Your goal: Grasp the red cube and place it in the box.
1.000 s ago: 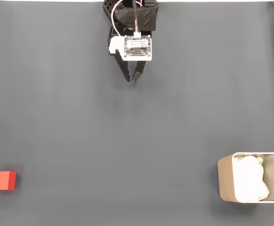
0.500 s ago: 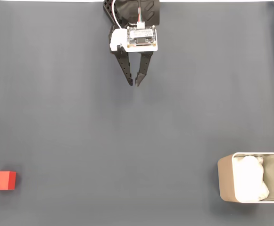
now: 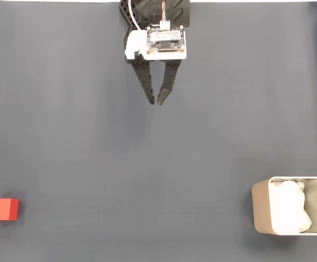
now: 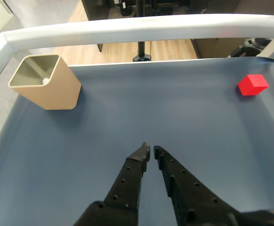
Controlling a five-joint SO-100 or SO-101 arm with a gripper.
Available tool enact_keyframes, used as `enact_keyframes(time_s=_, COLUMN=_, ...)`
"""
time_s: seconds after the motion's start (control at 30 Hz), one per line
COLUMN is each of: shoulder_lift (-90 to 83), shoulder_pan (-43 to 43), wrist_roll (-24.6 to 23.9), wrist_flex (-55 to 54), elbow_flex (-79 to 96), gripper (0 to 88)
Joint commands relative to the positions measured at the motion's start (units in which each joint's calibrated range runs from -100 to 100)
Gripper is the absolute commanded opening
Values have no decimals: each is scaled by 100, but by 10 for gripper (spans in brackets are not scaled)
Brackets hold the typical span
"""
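— What do we have on the worktop [image 3: 82, 153]?

— We see a smooth dark blue-grey mat. A matte red cube [image 3: 3, 209] sits near its lower left edge in the fixed view; well apart, at lower right, stands a beige thin-walled box [image 3: 261, 210] with rounded corners and a crumpled white thing inside.

— And our end effector [image 3: 156, 101]?

— Black perforated fingers [image 4: 127, 181], tips nearly together with a slim gap, holding nothing, near the top centre.

A small red cube [image 3: 3, 209] sits at the mat's lower left; the beige box with a white thing inside stands upright at lower right.
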Motion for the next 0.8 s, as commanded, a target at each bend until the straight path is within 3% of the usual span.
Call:
enact_keyframes(time_s=0.0, shoulder_lift=547, shoulder_pan=261, wrist_roll=5, wrist_flex=66, elbow_flex=-922, gripper=0)
enact_keyframes(time_s=0.77, shoulder_lift=3779, shoulder_pan=1973, wrist_roll=5, wrist_flex=156, elbow_flex=-4563, gripper=0)
